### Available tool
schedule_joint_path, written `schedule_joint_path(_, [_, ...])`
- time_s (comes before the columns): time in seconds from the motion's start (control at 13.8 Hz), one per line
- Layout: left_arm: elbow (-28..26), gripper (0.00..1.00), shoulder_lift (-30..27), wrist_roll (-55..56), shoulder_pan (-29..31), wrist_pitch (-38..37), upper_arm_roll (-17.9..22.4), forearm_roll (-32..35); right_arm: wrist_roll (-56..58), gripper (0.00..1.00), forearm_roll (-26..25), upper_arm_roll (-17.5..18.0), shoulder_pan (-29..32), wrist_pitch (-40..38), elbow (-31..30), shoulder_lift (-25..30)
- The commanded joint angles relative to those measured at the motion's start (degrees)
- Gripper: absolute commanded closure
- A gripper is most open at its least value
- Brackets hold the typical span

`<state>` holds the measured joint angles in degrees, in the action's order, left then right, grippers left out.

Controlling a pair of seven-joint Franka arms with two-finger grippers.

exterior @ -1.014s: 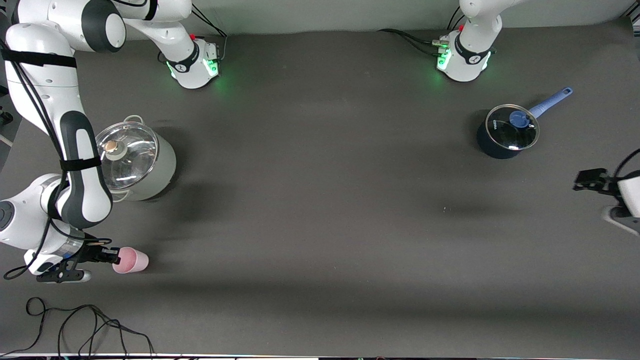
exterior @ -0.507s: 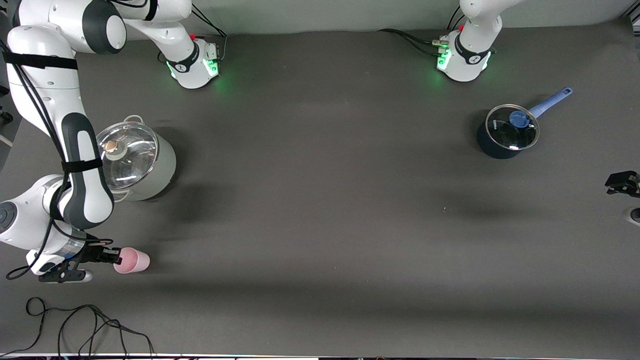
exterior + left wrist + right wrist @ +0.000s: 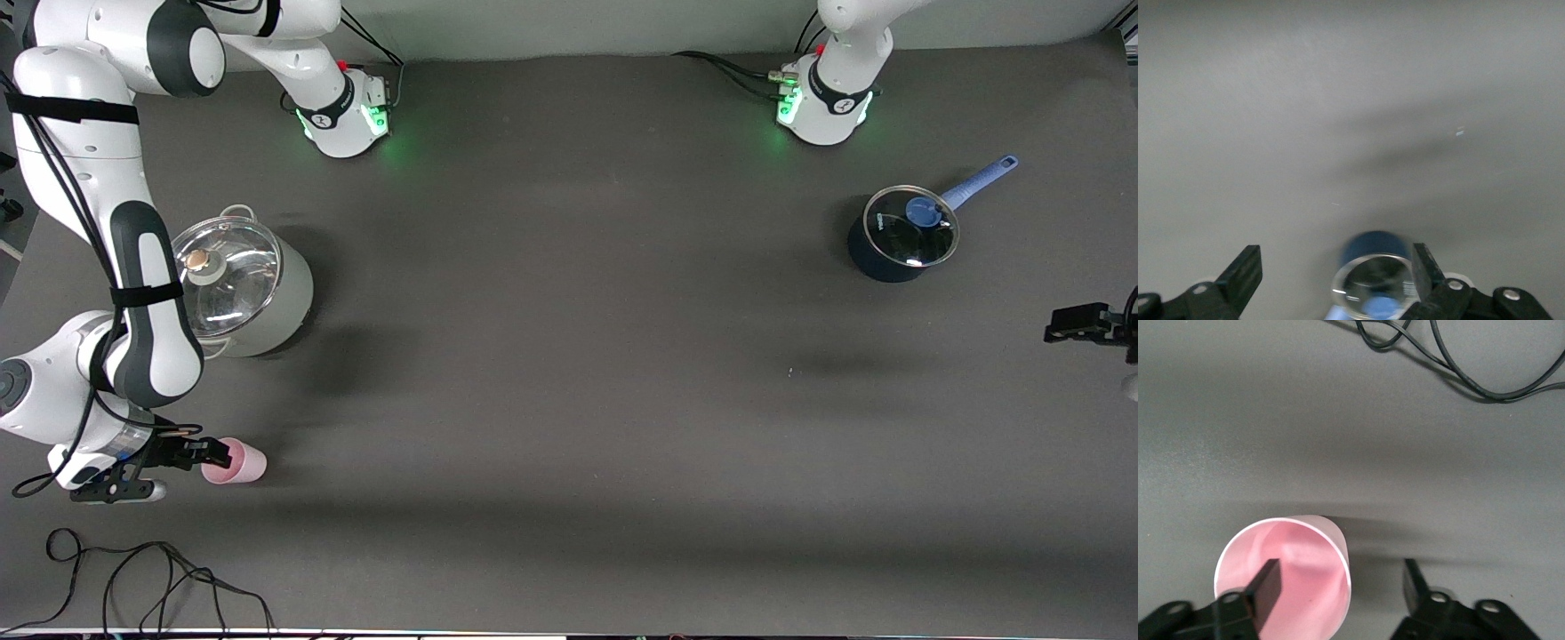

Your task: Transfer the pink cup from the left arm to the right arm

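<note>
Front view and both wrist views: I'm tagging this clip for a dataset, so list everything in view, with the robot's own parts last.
pink cup: one, pale pink, standing on the table at the right arm's end, nearer the front camera than the grey pot.
grey pot: one, pale grey with glass lid, right arm's end.
blue saucepan: one, dark blue with glass lid and lighter blue handle, left arm's end.
black cable: one, black, looped near the front edge.
table: one, dark grey.
right gripper: one, black, jaws open, one finger inside the cup.
left gripper: one, black, jaws open, at the left arm's end.
</note>
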<state>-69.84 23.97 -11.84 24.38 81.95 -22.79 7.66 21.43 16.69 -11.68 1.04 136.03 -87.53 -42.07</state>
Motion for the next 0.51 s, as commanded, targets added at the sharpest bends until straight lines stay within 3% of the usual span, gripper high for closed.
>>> schedule_joint_path(0.0, [-0.8,0.00,-3.9,14.8,-0.5,-3.9,-0.6,-6.1,3.0,0.01,-0.4,-0.7,-0.3,-4.6,-0.1,2.5])
schedule_joint_path(0.22, [-2.0,0.00,-5.0,29.2,-3.4,-8.0,-3.7,-6.8,3.2,0.01,-5.1,-1.7,-0.2,-14.5,0.4,8.7])
schedule_joint_path(0.43, [-3.4,0.00,-5.7,28.9,-5.1,-7.0,-3.8,-5.5,2.8,0.01,-8.1,-1.8,0.2,-26.7,2.4,16.4])
